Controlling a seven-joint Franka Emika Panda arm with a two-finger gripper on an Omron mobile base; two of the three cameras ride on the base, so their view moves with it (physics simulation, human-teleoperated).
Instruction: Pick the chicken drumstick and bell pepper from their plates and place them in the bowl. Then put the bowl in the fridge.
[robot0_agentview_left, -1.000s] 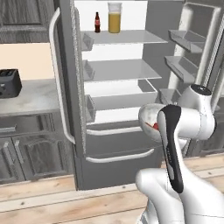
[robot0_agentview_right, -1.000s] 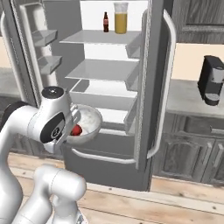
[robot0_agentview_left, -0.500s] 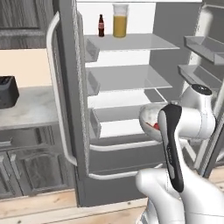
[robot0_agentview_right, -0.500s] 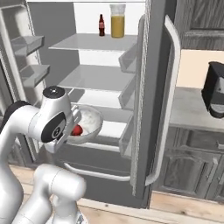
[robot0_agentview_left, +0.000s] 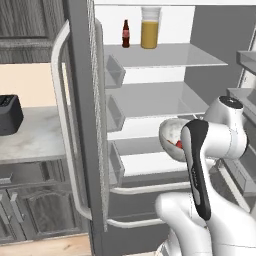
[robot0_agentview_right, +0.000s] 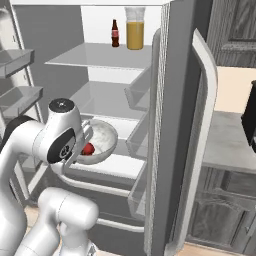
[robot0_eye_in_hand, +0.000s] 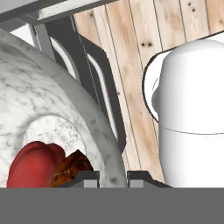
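Loading is complete, with the bell pepper (robot0_eye_in_hand: 33, 164) and chicken drumstick (robot0_eye_in_hand: 70, 168) inside the bowl (robot0_eye_in_hand: 52, 105), which the pincer (robot0_eye_in_hand: 113, 177) holds clenched on its rim before the open fridge (robot0_agentview_right: 120, 90); placement on a shelf remains.

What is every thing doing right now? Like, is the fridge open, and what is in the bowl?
fridge: doors open, shelves showing
bowl: held up in front of the fridge, gripped at its rim
gripper: shut on the bowl
bell pepper: lying in the bowl
chicken drumstick: lying in the bowl, touching the pepper
bottle: upright on the top shelf
juice glass: upright, mostly full
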